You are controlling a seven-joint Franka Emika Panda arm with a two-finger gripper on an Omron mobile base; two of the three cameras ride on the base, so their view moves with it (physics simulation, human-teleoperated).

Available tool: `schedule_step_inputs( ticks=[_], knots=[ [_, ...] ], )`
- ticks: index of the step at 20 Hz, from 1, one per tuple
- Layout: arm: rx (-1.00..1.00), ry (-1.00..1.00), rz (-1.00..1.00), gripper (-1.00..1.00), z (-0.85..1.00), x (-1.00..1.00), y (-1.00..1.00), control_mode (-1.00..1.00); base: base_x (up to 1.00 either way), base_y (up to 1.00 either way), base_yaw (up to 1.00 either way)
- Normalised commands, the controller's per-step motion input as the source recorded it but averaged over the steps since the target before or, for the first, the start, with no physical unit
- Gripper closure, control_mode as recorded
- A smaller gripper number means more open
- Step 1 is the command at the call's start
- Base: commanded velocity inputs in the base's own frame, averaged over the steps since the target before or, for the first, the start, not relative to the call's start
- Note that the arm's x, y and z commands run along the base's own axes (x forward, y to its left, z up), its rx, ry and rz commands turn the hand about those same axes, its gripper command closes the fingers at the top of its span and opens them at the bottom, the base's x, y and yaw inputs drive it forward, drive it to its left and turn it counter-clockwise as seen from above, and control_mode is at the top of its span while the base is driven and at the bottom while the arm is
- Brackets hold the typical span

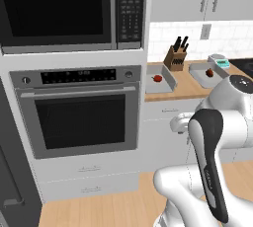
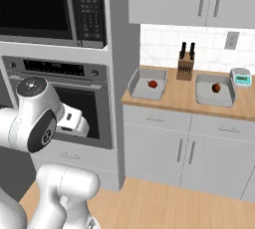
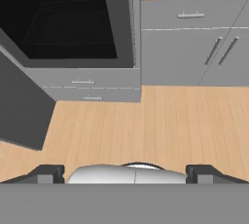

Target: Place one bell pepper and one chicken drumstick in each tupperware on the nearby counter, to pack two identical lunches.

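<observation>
tupperware, two shallow grey trays, sit on the counter (image 2: 189,104) to the right of the oven column: left tupperware (image 2: 146,84) near the counter's end, right tupperware (image 2: 214,90) beyond the knife block (image 2: 185,67). start your reading at the gripper (image 3: 124,174): its two dark tips stand at the widest spread, nothing between them, aimed down over the wooden floor (image 3: 160,121) in front of the oven (image 3: 68,23) and the cabinet fronts (image 3: 194,43). it is well apart from both trays. each tray already holds one small red item, left bell pepper (image 2: 152,84) and right bell pepper (image 2: 216,88), judged so by colour; too small to confirm. no chicken drumstick can be identified in these views. expect a drumstick to be light, slightly soft and slick, with a tapered bone end; you would likely grip across the thick meaty part, where the tips find the most purchase. a pepper is light, smooth and rounded, so take it across its widest middle. a small scale (image 2: 241,78) stands by the right tray.
</observation>
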Motion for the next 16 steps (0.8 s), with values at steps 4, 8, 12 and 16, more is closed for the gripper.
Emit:
schedule_step_inputs(
  ticks=[4,8,12,16],
  knots=[
    [0.0,0.0,0.0,-1.0,0.0,0.0,0.0,1.0,-0.71,1.0,0.0],
    [0.0,0.0,0.0,-1.0,0.0,0.0,0.0,1.0,-0.25,1.0,0.0],
    [0.0,0.0,0.0,-1.0,0.0,0.0,0.0,1.0,0.28,1.0,0.05],
    [0.0,0.0,0.0,-1.0,0.0,0.0,0.0,1.0,0.31,1.0,-0.02]
  ],
)
